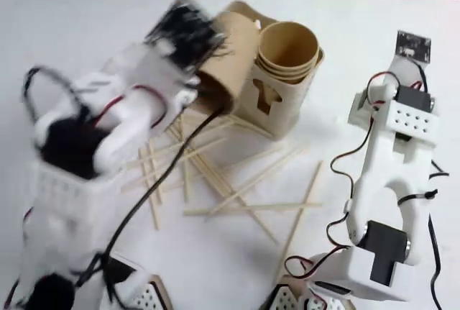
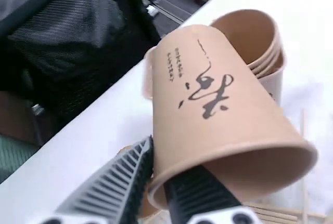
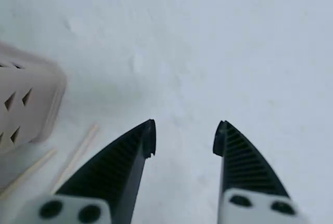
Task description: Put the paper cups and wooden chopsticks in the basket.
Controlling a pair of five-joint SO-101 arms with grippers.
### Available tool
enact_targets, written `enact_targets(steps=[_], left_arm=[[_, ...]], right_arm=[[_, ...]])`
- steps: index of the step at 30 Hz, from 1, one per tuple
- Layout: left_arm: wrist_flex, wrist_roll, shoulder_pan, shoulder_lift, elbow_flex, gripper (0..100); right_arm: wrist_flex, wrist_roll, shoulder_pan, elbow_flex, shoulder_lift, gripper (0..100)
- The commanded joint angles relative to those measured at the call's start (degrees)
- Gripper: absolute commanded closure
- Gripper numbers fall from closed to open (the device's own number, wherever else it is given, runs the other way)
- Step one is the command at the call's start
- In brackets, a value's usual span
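Observation:
My left gripper [image 2: 162, 178] is shut on the rim of a tan paper cup [image 2: 223, 115], one finger inside its mouth and one outside. In the high view that cup [image 1: 226, 58] hangs tilted beside the beige basket [image 1: 277, 108], bottom toward it. Several nested paper cups [image 1: 290, 49] stand in the basket; the left wrist view shows them [image 2: 255, 34] just beyond the held cup. Wooden chopsticks [image 1: 215, 177] lie scattered on the white table in front of the basket. My right gripper [image 3: 184, 135] hovers open over bare table, with nothing between its fingers, near a basket corner [image 3: 26, 104].
The right arm [image 1: 392, 130] stands on the right side of the table, with bare white table between it and the basket. Two chopsticks [image 3: 75, 154] lie by the basket corner in the right wrist view. Dark furniture lies beyond the table's far edge [image 2: 78, 37].

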Motion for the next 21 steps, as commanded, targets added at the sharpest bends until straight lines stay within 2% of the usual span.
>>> enact_targets(steps=[1,10,16,21], left_arm=[[3.0,0.3,3.3,8.1,-11.3,98],[7.5,-0.7,6.6,27.5,-31.6,97],[10.0,-2.5,6.4,36.7,-43.6,85],[9.8,-2.5,6.4,40.7,-50.4,84]], right_arm=[[-1.5,-0.5,0.5,0.0,-1.8,80.7],[-1.1,-0.5,0.7,0.3,-1.7,80.7],[-1.1,-0.5,0.6,0.3,-1.5,80.7],[-1.1,-0.4,0.6,0.4,-1.5,80.7]])
